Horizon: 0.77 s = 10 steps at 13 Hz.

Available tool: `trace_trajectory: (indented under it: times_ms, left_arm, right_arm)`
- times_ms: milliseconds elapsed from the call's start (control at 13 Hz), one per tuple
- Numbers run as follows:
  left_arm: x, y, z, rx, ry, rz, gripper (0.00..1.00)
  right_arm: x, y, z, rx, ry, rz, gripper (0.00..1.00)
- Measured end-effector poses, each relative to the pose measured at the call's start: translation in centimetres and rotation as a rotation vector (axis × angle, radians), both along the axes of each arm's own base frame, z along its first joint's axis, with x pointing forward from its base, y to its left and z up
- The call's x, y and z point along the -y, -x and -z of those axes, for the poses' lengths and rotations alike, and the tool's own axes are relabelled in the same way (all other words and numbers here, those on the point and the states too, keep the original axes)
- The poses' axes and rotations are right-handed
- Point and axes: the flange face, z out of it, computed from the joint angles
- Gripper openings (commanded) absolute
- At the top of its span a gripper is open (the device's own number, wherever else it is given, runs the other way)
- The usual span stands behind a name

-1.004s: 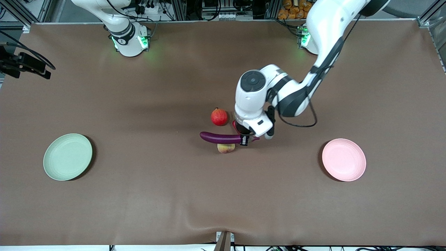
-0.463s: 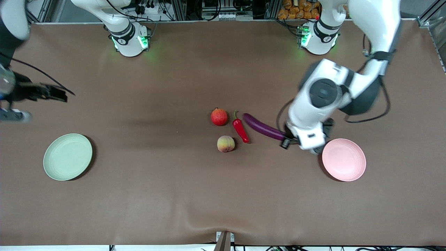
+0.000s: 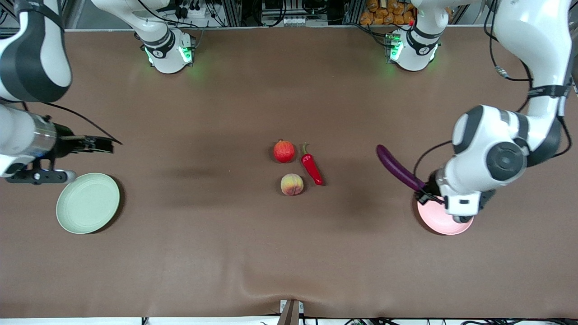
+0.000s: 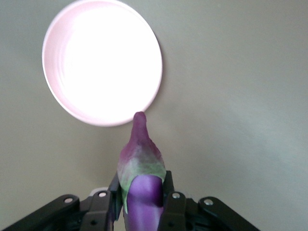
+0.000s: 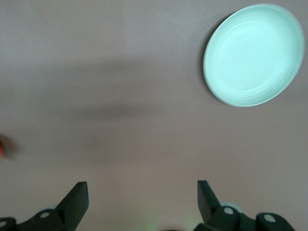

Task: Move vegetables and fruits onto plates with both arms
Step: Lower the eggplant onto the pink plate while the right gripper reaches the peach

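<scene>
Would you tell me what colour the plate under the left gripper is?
Pale pink: the plate below the left gripper shows best in the front view.

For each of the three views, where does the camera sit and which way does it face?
Front view: high across the table, facing both bases; both arms show.
Left wrist view: above the pink plate, looking down past the left tool shut on the eggplant.
Right wrist view: looking down at the green plate; the open right tool shows.
Shared: front and left wrist views both show the eggplant and pink plate.

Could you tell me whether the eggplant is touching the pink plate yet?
Apart. The left wrist view shows the eggplant gripped in the left tool, held in the air with the pink plate lying on the table below it.
</scene>
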Motion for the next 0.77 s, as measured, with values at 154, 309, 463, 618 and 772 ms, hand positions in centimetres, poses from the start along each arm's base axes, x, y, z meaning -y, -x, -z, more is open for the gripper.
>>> trace_trajectory:
  times_ms: [154, 309, 463, 618, 772]
  left_arm:
    - [-4.8, -0.7, 1.5, -0.015, 0.02, 0.061, 0.0]
    - [-8.2, -1.4, 3.2, -0.008, 0.028, 0.103, 0.0]
    - [-10.0, -1.9, 5.4, 0.007, 0.023, 0.147, 0.0]
    - [-11.5, -2.3, 7.8, 0.012, 0.028, 0.208, 0.0]
    - [-13.8, -2.5, 10.0, 0.019, 0.049, 0.243, 0.0]
  right_arm:
    - [-3.8, -1.1, 1.6, 0.023, -0.033, 0.115, 1.0]
    - [-9.9, -1.7, 4.0, 0.026, -0.038, 0.243, 1.0]
    - [-16.4, -1.8, 6.1, 0.047, -0.063, 0.362, 1.0]
    - [-20.9, -2.0, 8.0, 0.052, -0.12, 0.474, 1.0]
    - [-24.9, -2.3, 10.4, 0.056, -0.183, 0.62, 1.0]
